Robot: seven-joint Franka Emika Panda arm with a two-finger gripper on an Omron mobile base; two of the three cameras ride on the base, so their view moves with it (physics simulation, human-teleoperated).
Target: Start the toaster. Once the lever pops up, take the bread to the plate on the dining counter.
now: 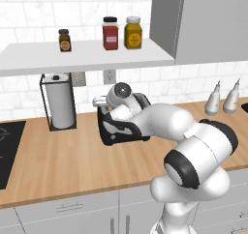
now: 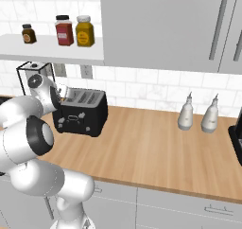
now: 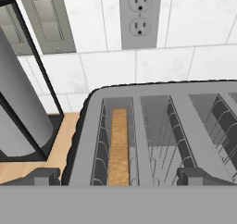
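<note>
Above the black toaster [image 3: 157, 140] on the wooden desk [image 1: 58, 165], my tool [image 3: 118, 176] hovers with fingers spread apart; the bread [image 3: 119, 146] stands in the leftmost slot.

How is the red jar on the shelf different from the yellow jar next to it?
The red-filled jar with a black lid has a black cap, while the yellow-filled jar with a whitish-grey lid has a whitish-grey one. The red jar looks slimmer and the yellow jar looks wider. In the left base view the red jar stands left of the yellow jar. Both stand upright on the white wall shelf.
</note>
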